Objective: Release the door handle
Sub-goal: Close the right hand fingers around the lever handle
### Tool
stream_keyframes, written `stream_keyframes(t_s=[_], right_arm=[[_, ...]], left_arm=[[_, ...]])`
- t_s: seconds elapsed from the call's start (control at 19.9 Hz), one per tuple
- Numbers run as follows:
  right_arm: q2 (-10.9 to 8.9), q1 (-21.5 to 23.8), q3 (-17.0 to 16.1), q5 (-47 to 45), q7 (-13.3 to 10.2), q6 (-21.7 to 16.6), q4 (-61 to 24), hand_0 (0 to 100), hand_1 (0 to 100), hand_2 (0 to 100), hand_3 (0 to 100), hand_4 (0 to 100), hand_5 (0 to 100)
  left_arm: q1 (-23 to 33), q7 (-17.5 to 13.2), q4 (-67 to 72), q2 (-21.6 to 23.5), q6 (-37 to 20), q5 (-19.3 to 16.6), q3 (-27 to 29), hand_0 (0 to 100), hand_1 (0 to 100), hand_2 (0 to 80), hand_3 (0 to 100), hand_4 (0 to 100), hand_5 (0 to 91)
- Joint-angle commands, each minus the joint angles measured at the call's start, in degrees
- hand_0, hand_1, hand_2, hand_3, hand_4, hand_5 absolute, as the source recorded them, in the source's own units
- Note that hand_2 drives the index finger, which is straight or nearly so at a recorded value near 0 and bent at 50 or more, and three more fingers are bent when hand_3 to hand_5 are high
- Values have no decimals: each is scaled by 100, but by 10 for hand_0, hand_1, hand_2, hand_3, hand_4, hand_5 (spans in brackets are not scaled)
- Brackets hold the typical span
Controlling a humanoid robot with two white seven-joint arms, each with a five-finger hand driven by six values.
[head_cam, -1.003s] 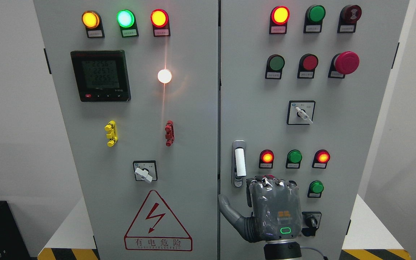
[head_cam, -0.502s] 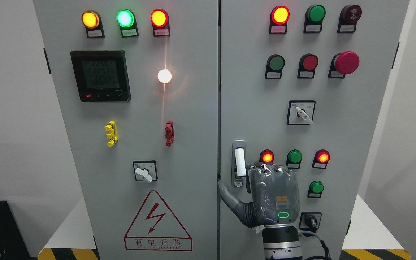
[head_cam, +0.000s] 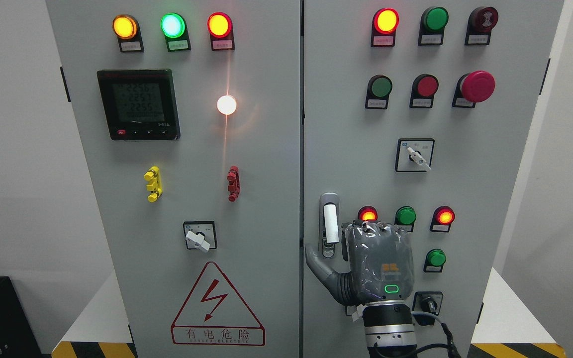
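Note:
The door handle (head_cam: 330, 224) is a white upright lever in a silver housing at the left edge of the cabinet's right door (head_cam: 351, 149). My right hand (head_cam: 366, 248) comes up from the bottom edge, its grey back facing the camera. It sits just right of and slightly below the handle and holds nothing. Its thumb (head_cam: 316, 263) is spread out to the left, under the handle's lower end. The fingertips (head_cam: 377, 228) point towards the door panel and hide part of it. The handle stands free of the hand. The left arm is out of view.
Both cabinet doors are shut. Lit lamps (head_cam: 445, 217), green buttons (head_cam: 435, 258) and a rotary switch (head_cam: 427, 303) surround the hand. A red mushroom button (head_cam: 477, 86) and a selector switch (head_cam: 416, 155) are higher up. The left door (head_cam: 192, 149) carries a meter (head_cam: 139, 104) and a warning sign (head_cam: 216, 308).
My right hand has risen along the right door, from below the handle to beside its lower half, with more of the wrist now showing. The handle has not moved.

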Motion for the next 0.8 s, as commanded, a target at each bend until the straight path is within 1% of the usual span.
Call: stream_keyframes(t_s=[0.0,0.25,0.75], right_arm=[[14,-38,-90,-16,8,4,123,212,301,952,1000,971,1000],[14,-38,-169,-25,-1,4,123,242,300,954,1000,970,1000],[41,-73,-169,-34,-10,21,114,263,307,956,1000,971,1000]], left_arm=[[0,-3,0,0,31,0,0,120,556,0,0,0,0],[0,-3,0,0,31,0,0,120,556,0,0,0,0],[0,-3,0,0,31,0,0,120,556,0,0,0,0]])
